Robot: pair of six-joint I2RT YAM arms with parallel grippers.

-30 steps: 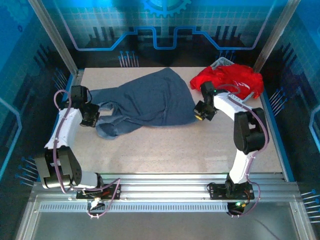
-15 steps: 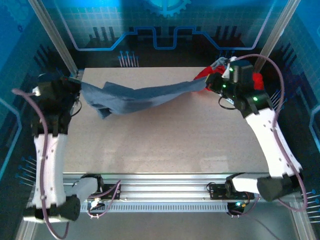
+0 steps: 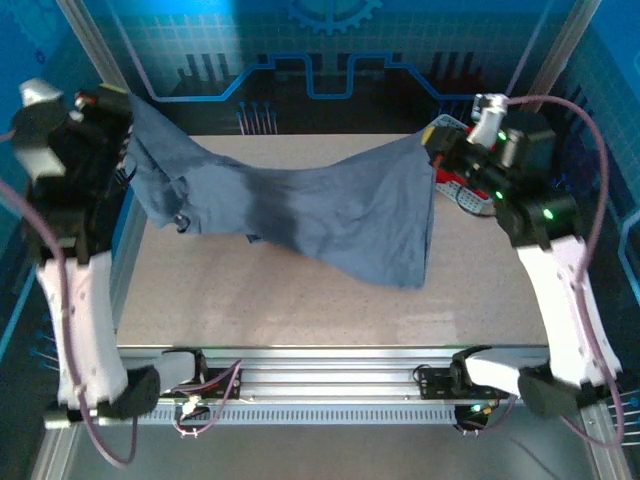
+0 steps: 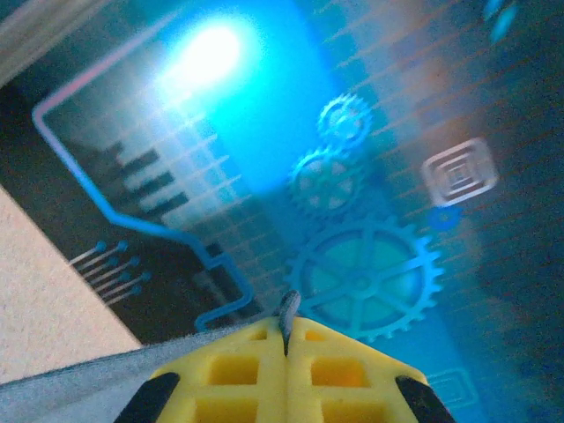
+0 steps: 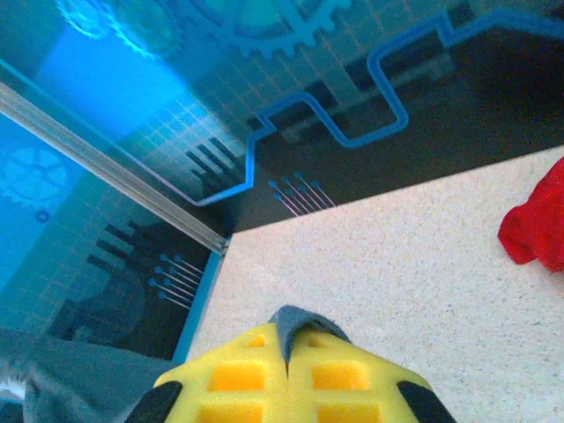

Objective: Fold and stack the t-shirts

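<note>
Blue-lit panels printed with gears and circuit lines wall in a speckled beige worktop. Above it the dark slate-blue t-shirt hangs stretched between both arms, one corner high at the far left and another at the far right. Its middle sags and its lower right edge droops toward the worktop; whether it touches there is unclear. The left tool has its jaws pressed together on the left corner, and the left wrist view shows its yellow pads meeting with a thin sliver of blue-grey cloth pinched between them. The right tool is clamped the same way on the opposite corner, a small fold of cloth poking out between its closed pads in the right wrist view. A red t-shirt lies bunched at the worktop's far right, behind the right tool.
</note>
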